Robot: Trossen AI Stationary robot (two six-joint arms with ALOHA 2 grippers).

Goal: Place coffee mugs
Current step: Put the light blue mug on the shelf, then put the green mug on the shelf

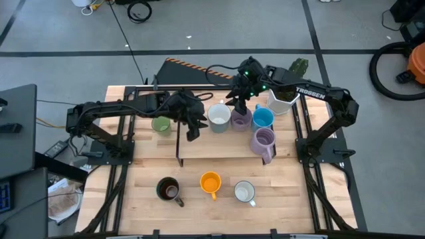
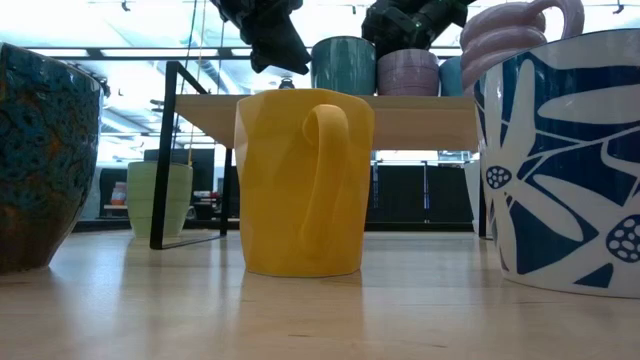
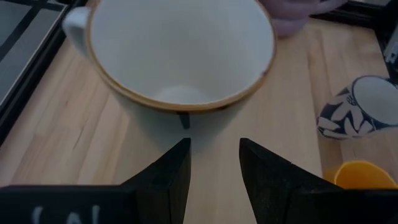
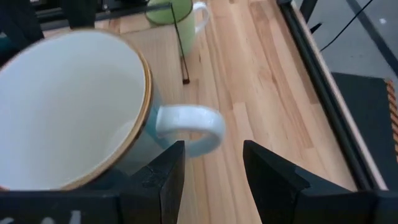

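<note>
Both sets of jaws are released and neither grips anything.

Your left gripper is over the left part of the raised shelf. In the left wrist view its fingers are spread, and the white mug sits just ahead of the tips without touching them.

Your right gripper hangs over the back of the shelf, near the lavender mug. In the right wrist view its fingers are also spread. The white mug's handle lies just beyond the gap, not between the pads.

Mug positions:
- 4 are on the shelf. The white mug, which is teal outside, the lavender mug and the blue mug stand in a row. The taller lavender mug is in front of the blue one.
- The green mug is on the table, just left of the shelf.
- 3 are in the front row on the table: dark brown mug, orange mug and pale mug with blue pattern. They stand upright and apart.

The white planter with the cactus is behind the blue mug, at the right rear.
</note>
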